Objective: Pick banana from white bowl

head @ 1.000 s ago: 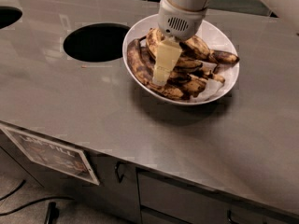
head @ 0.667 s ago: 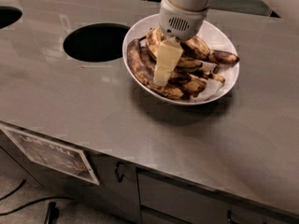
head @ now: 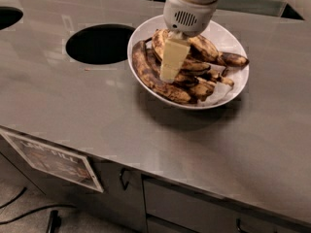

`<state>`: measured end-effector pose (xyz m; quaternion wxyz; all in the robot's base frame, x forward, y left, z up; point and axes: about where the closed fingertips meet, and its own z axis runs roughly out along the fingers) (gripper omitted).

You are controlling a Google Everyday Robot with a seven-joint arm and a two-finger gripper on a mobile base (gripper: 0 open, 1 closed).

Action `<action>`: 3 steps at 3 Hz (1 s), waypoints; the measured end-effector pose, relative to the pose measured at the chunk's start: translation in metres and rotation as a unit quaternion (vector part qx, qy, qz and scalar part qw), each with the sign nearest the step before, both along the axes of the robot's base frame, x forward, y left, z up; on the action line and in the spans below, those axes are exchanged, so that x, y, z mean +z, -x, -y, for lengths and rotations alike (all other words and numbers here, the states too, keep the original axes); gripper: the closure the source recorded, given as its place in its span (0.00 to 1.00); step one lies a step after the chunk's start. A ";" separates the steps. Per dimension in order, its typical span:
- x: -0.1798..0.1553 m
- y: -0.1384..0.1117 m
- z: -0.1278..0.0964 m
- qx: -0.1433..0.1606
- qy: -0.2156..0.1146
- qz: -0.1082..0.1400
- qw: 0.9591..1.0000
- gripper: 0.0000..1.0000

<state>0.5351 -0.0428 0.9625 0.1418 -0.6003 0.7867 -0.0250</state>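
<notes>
In the camera view you have one white bowl (head: 232, 92), wide, shallow and glossy, on a dull grey metal counter (head: 87, 106). It holds a heap of overripe bananas. You can count at least five, but they overlap too much for an exact number.

The banana (head: 154, 83) you want is the long curved one, yellow-brown with dark speckles. It lies inside the bowl along the rim from about 10 o'clock round to 6 o'clock.

The one gripper (head: 170, 69), pale cream under a white rounded wrist (head: 189, 13), is above the bowl near its centre. It is higher than that banana, on the banana's 3 o'clock side. The gripper is holding nothing, but you cannot tell whether it is clenched or released.

Two round holes are cut in the counter. One hole (head: 99, 43) is at the bowl's 9 o'clock, and a second hole (head: 7, 17) is cut off by the frame at far 9 o'clock. One printed label (head: 53, 161) hangs tilted on the cabinet front.

Compared with a second ago, the gripper has moved up slightly, while the bowl and the bananas have not visibly moved.
</notes>
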 end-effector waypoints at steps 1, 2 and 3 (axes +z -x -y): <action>0.000 0.000 0.000 0.000 0.000 0.000 1.000 0.38; -0.007 -0.005 -0.002 0.000 0.004 -0.007 1.000 0.38; -0.009 -0.009 -0.004 -0.001 0.004 -0.009 1.000 0.38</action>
